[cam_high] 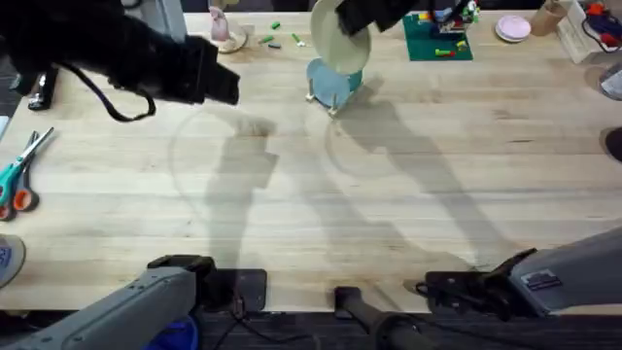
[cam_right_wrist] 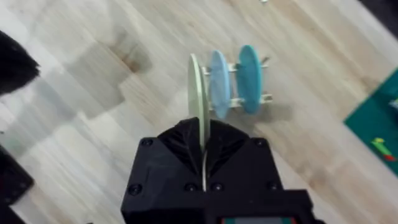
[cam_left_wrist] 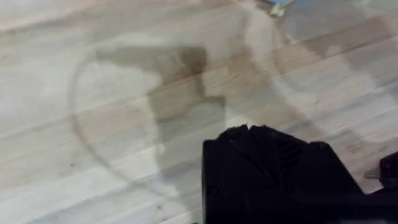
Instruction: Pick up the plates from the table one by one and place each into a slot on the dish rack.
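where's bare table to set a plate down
The wide middle of the table, between the dish rack and the arm bases, is bare. The far edge is crowded: green baseplate, pink plate; scissors are by the left edge.

Right claw point(cam_high: 362, 21) holding cream plate point(cam_high: 338, 43) above dish rack point(cam_high: 330, 89).
Blue plates point(cam_high: 330, 80) are standing on edge in the rack; left claw point(cam_high: 222, 82) is hovering over bare worktop point(cam_high: 311, 194); scissors point(cam_high: 19, 175) are lying near left edge.

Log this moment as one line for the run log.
stage: placing cream plate | right hand: shut on cream plate, above dish rack | rack: two blue plates slotted upright | left hand: over bare table
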